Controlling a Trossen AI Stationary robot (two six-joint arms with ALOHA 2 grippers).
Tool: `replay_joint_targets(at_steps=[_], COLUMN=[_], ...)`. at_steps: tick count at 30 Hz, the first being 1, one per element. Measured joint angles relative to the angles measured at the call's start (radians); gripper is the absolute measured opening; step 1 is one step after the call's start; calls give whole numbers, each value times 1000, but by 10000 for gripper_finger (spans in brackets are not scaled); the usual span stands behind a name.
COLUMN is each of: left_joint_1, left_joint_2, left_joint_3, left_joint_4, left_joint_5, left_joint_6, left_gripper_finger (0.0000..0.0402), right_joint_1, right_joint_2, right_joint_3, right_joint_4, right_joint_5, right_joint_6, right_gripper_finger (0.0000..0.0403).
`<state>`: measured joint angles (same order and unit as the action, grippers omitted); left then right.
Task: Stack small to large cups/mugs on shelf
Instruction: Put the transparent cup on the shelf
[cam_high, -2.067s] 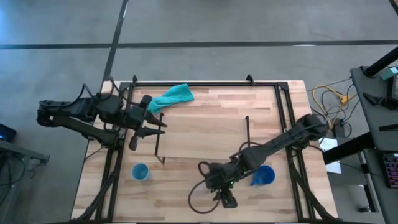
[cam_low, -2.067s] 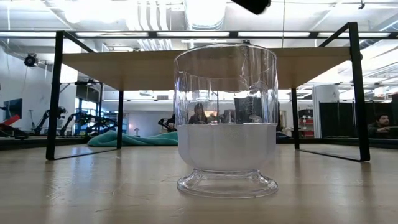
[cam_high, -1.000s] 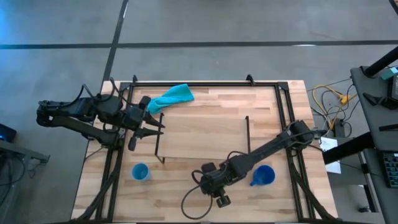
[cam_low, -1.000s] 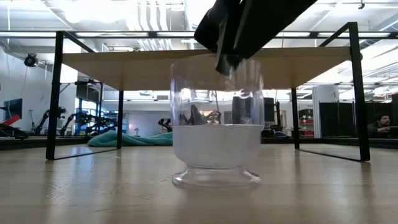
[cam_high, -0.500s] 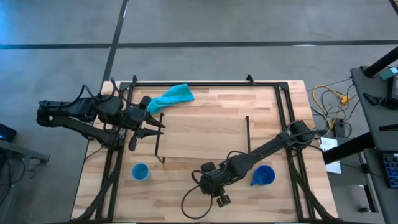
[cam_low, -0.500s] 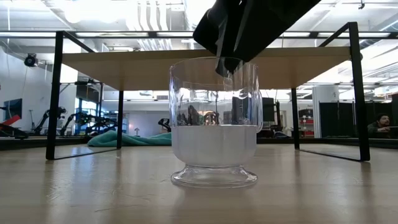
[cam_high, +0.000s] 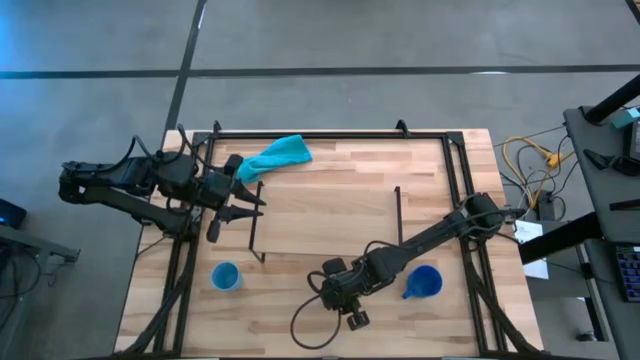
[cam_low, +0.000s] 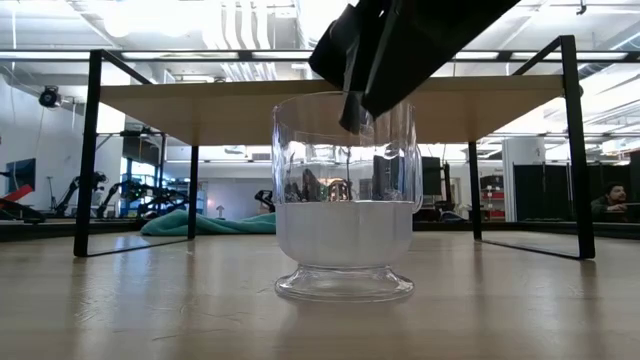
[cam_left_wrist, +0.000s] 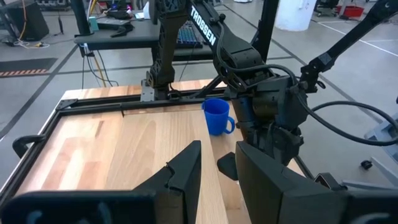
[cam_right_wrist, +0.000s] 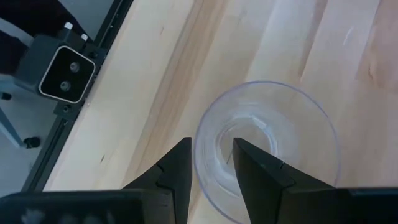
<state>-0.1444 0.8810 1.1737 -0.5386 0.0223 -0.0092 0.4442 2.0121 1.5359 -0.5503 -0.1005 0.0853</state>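
Note:
The clear glass cup (cam_low: 345, 200) (cam_right_wrist: 267, 149) stands upright on its foot near the table's near edge. My right gripper (cam_right_wrist: 212, 155) (cam_high: 338, 294) hangs over it, open and pointing down. One finger is inside the bowl and one outside, with the rim between them. The light-blue cup (cam_high: 226, 276) stands near the near-left corner. The dark-blue mug (cam_high: 425, 282) (cam_left_wrist: 216, 116) stands on the near side of the right arm. The shelf (cam_high: 320, 215) (cam_low: 330, 100) spans the table's middle on black legs. My left gripper (cam_high: 252, 198) waits, open, at the shelf's left end. My right gripper straddles the glass cup's rim (cam_right_wrist: 198, 146) from above, pointing down, and the cup's foot stays on the table. The outer finger (cam_right_wrist: 177, 165) lies right beside the wall, and the inner finger (cam_right_wrist: 255, 168) stands off it. Whether either finger touches the glass, I cannot tell.
A teal cloth (cam_high: 280, 155) lies at the far edge, left of centre. The low view's camera block (cam_right_wrist: 65, 73) sits just off the near edge beside the glass cup. Black frame rails (cam_high: 455, 200) run along the table's sides. Bare wood lies between the light-blue cup and the glass cup.
Before the last second my right gripper came down from above onto the glass cup's rim, and the cup slid a little toward the table's left. During the last second the cup has stayed where it was, and the gripper has barely shifted.

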Motion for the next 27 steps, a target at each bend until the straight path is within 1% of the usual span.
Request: replay_joint_targets(at_steps=[13, 19, 27], left_joint_1=[0, 0, 0], left_joint_2=[2, 0, 2], left_joint_3=[2, 2, 3], left_joint_4=[5, 6, 6], left_joint_5=[0, 0, 0], left_joint_6=[2, 42, 43], left_gripper_finger=[86, 86, 86], right_joint_1=[0, 0, 0], right_joint_2=[0, 3, 46], right_joint_3=[-2, -3, -3], right_joint_4=[2, 2, 8], right_joint_5=[0, 0, -2], right_joint_6=[0, 0, 16], right_gripper_finger=[110, 109, 109])
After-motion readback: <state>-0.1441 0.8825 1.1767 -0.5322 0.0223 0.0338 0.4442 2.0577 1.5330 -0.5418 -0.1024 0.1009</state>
